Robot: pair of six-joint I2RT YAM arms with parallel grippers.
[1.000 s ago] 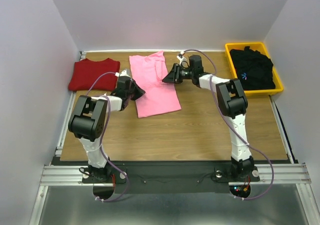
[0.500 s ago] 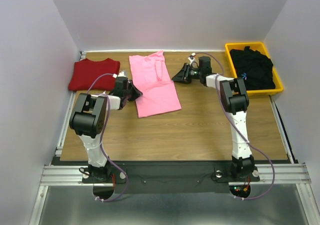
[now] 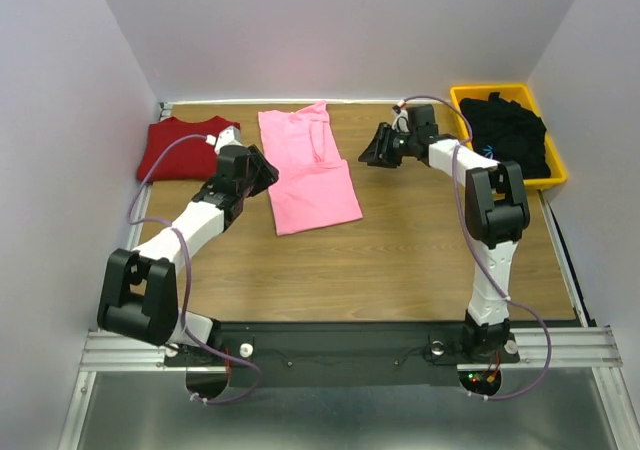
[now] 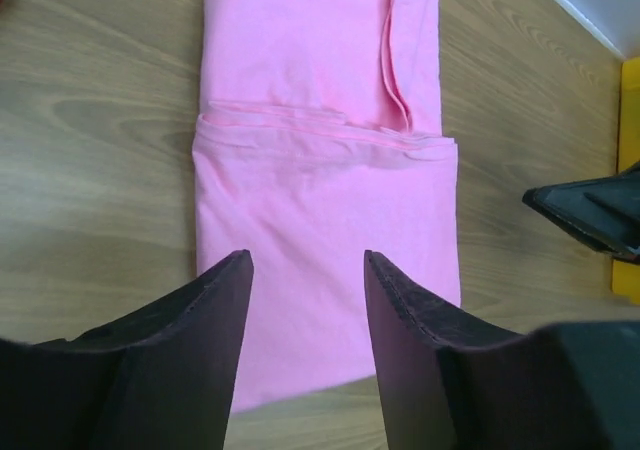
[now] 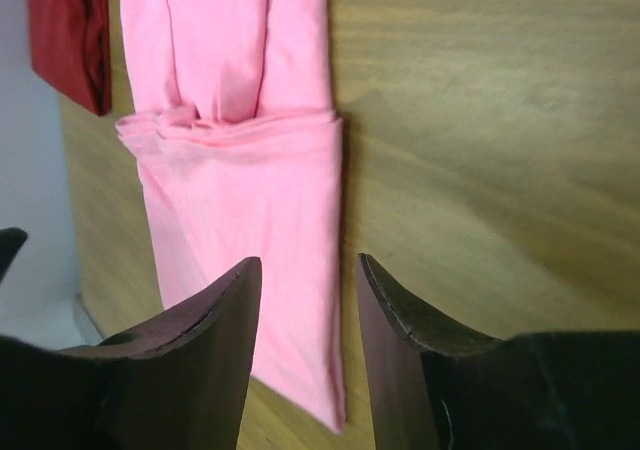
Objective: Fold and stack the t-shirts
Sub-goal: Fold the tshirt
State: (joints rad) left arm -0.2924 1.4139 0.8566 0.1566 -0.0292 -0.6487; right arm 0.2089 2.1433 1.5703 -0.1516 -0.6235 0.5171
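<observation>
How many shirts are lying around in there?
3. A dark red shirt at far left of the table, a pink shirt in the middle, a black shirt in the yellow bin at right; that black heap could hide more.

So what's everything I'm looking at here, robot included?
pink t-shirt: one, light pink, flat and partly folded, middle back of the table
dark red t-shirt: one, dark red, folded, back left corner
black t-shirt: one, black with a small blue mark, bundled in the bin
yellow bin: one, yellow, back right corner
table: one, wood-brown, under everything
left arm: one, white and black, near edge, left
right arm: one, white and black, near edge, right
left fingers: two, black, apart and empty, at the pink t-shirt's left edge
right fingers: two, black, apart and empty, just right of the pink t-shirt
</observation>
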